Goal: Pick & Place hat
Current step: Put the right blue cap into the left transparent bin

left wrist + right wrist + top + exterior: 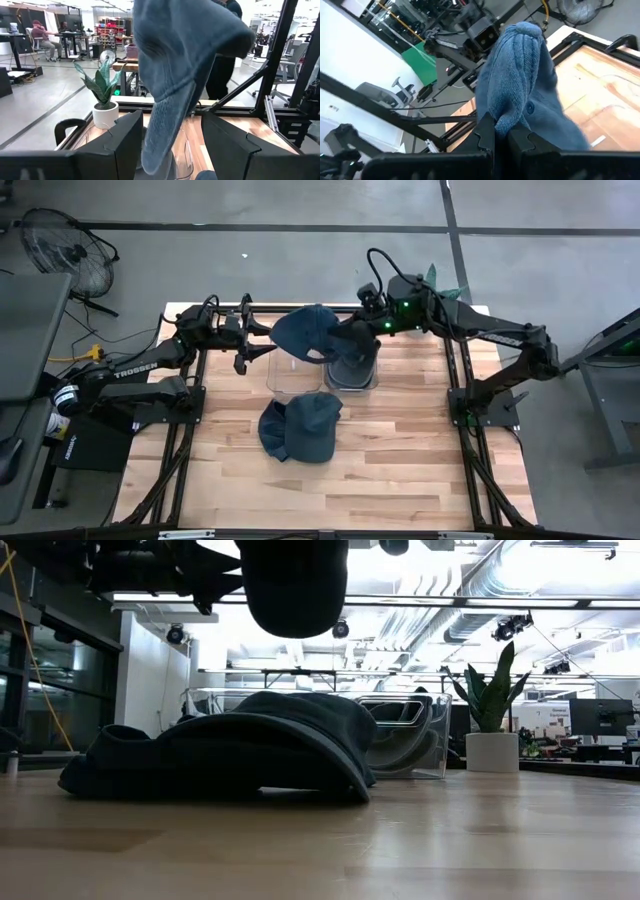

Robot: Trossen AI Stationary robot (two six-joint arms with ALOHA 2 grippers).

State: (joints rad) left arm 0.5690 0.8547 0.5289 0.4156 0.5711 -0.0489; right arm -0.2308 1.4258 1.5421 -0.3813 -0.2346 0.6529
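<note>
A blue fabric hat [305, 330] hangs in the air over the far middle of the table, showing at the top of the low view [295, 585]. My right gripper [353, 333] is at its right side, shut on it [501, 131]. My left gripper [262, 340] is open just left of the hat. In the left wrist view the hat [180, 65] droops in front of and between the left fingers [125, 145]; I cannot tell whether they touch. Two more dark blue hats [300, 428] lie piled on the table's middle [230, 755]. My right gripper pinches a bunched fold of the hat's crown [512, 112] between its two fingers, near the top button. It comes roughly level from the table's right side. The hat is lifted clear of the table, and the rest of it hangs out toward the left gripper.
A clear bin [298, 375] stands under the held hat, with another bin holding something dark [352, 368] beside it to the right [405, 735]. A potted plant [490, 715] stands at the far edge. The nearest quarter of the wooden table [400, 470] is bare.
</note>
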